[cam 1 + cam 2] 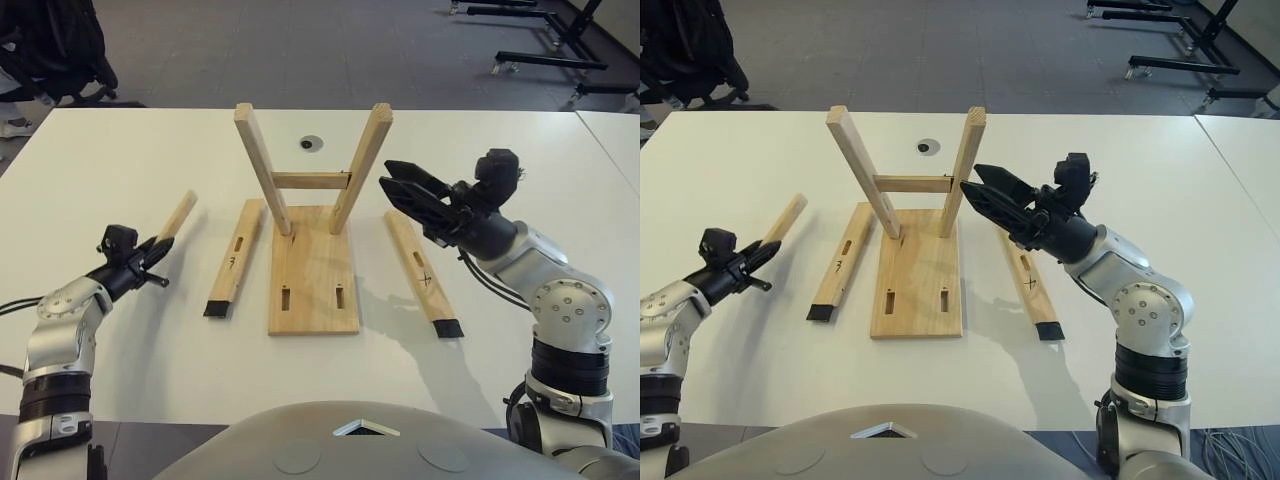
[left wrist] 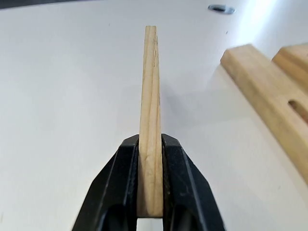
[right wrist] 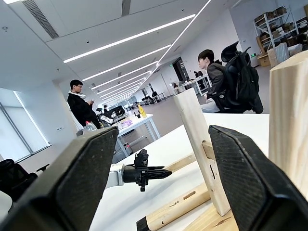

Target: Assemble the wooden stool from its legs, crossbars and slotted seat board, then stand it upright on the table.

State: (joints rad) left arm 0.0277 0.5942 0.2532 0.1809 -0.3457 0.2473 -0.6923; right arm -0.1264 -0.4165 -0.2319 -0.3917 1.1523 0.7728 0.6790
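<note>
Left pincer [image 1: 158,246] pinches a crossbar [image 1: 181,214], well left of the seat board [image 1: 312,290] where two joined legs [image 1: 262,165] stand. My right pincer [image 1: 386,172] is spread beside them. Judgement: leg-joining stage; next, this crossbar needs the slot of a loose leg [image 1: 235,255] on the worktop [image 1: 150,340].

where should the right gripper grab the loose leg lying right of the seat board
Probably mid-length on the loose leg, from above, the right gripper spanning its narrow width: it lies flat, with bare table either side, apart from the seat board.
</note>
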